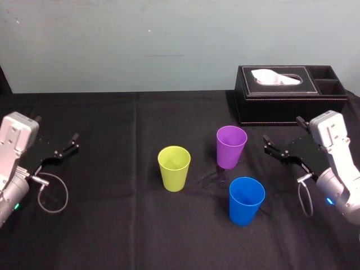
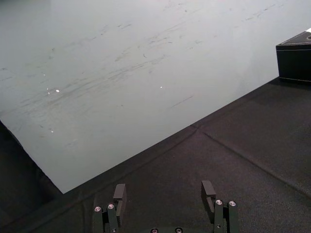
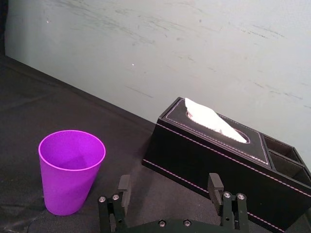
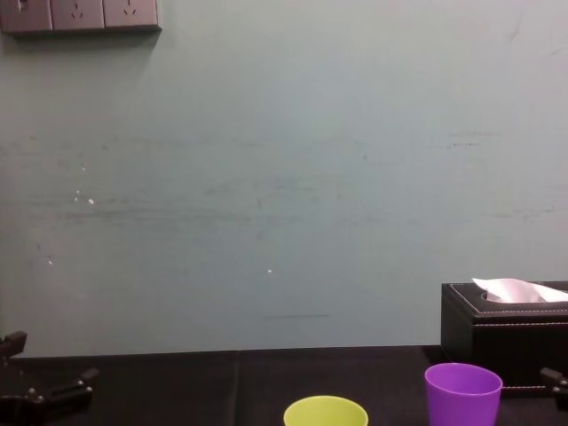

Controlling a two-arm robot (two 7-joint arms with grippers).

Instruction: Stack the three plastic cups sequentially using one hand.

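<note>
Three plastic cups stand upright and apart on the black cloth: a yellow-green cup (image 1: 174, 167) in the middle, a purple cup (image 1: 231, 146) to its right and slightly farther back, and a blue cup (image 1: 246, 200) nearest me on the right. My right gripper (image 1: 281, 130) hovers open just right of the purple cup, holding nothing. In the right wrist view the purple cup (image 3: 70, 170) sits ahead and to one side of the spread fingers (image 3: 215, 182). My left gripper (image 1: 56, 128) rests open at the far left, away from the cups. In the chest view the purple cup (image 4: 461, 395) and yellow-green cup (image 4: 326, 413) show low down.
A black tissue box (image 1: 289, 104) with a white tissue stands at the back right, behind my right gripper. The black tablecloth (image 1: 112, 225) covers the table. A pale wall (image 4: 266, 177) rises behind it. A cable loops beside the left arm (image 1: 53, 194).
</note>
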